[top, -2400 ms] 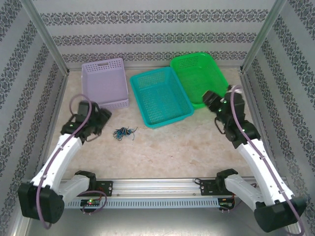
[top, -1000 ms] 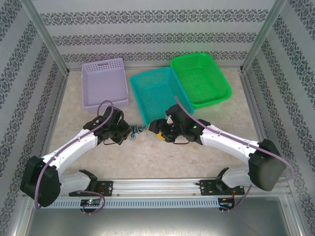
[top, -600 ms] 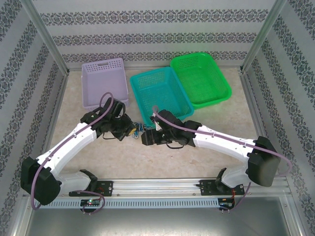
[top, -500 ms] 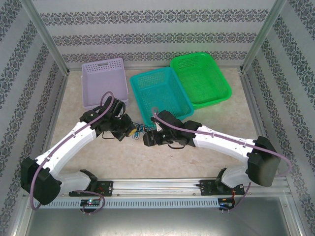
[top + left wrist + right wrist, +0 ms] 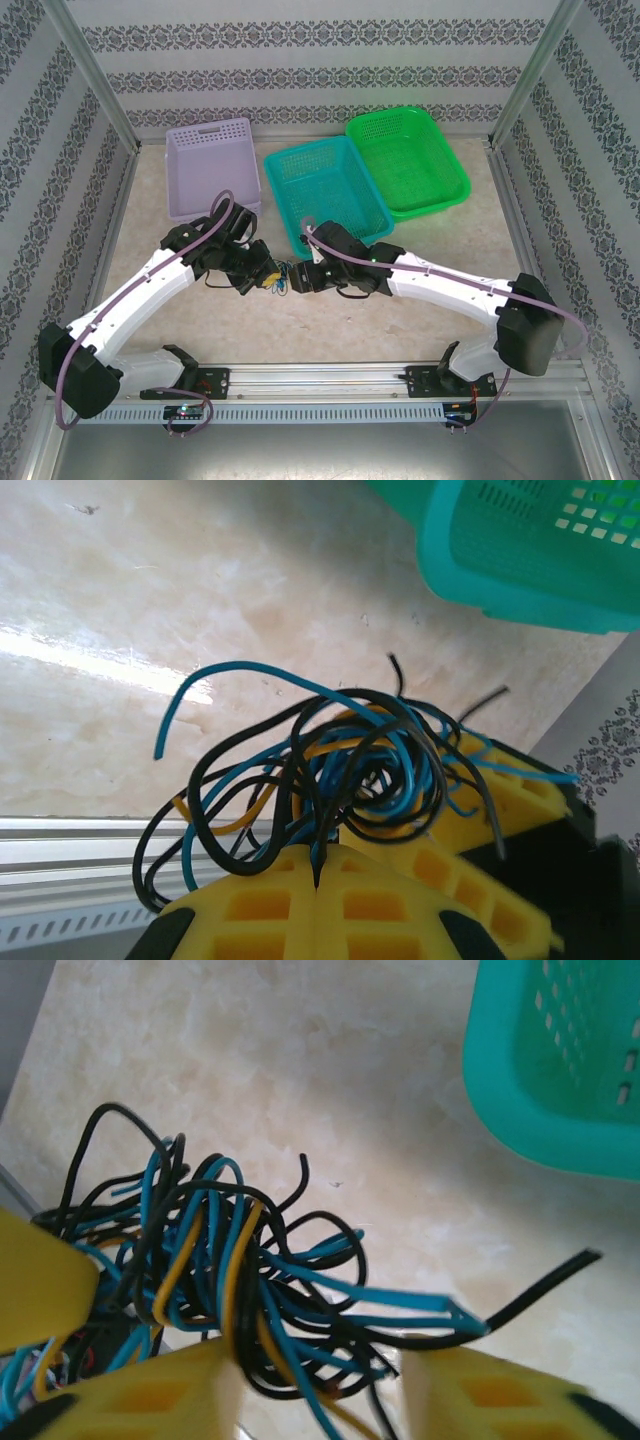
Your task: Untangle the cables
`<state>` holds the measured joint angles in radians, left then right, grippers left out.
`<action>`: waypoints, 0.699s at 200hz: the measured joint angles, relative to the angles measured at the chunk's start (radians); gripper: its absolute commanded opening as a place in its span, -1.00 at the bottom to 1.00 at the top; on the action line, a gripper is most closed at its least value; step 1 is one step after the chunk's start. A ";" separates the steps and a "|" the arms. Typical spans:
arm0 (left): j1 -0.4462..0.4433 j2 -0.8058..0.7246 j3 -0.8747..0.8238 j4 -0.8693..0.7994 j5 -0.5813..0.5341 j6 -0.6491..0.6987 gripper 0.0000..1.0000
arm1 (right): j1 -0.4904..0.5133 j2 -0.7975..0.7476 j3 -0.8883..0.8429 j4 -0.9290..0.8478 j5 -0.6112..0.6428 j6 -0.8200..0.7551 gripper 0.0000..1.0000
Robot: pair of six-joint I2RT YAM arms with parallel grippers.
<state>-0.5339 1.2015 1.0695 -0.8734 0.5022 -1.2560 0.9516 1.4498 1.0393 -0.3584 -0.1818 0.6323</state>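
1. Left gripper (image 5: 316, 865) — fingers pressed together, still pinching a black strand of the cables (image 5: 330, 770), with the tangle bunched just beyond its tips.
2. Right gripper (image 5: 320, 1380) has come in to face it across the tangle — jaws apart, strands lying between them, none clamped.

The left arm (image 5: 140, 300) and the right arm (image 5: 450, 290) are alike: white shell links joined by black joint housings, with a large black joint (image 5: 68, 375) near the base, and a thick lavender cable (image 5: 211, 210) runs along the outside of each. Their bases (image 5: 182, 363) are black blocks fixed to a silver rail (image 5: 320, 379) at the near edge of the surface (image 5: 330, 335), with small red and green lights (image 5: 185, 410) beside the left one. The left claw (image 5: 315, 875) and the right claw (image 5: 315, 1360) have bright yellow plastic fingers (image 5: 260, 905), moulded with square recesses, on black bodies.
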 measured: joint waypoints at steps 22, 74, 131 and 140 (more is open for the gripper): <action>-0.003 0.000 0.009 -0.003 0.011 0.012 -1.00 | -0.011 0.003 0.000 0.004 -0.035 0.031 -0.99; -0.003 -0.003 0.060 -0.003 -0.009 0.084 -1.00 | -0.153 -0.152 -0.100 0.061 -0.266 0.243 -1.00; -0.008 -0.011 0.085 0.033 -0.055 0.094 -0.17 | -0.224 -0.307 -0.255 0.151 -0.410 0.492 -1.00; -0.008 -0.021 0.085 0.037 -0.068 0.081 0.01 | -0.223 -0.320 -0.257 0.150 -0.404 0.499 -1.00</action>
<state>-0.5415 1.1801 1.1545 -0.8368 0.4347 -1.1751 0.7284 1.1294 0.7822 -0.2089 -0.5854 1.1316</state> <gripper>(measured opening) 0.390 0.057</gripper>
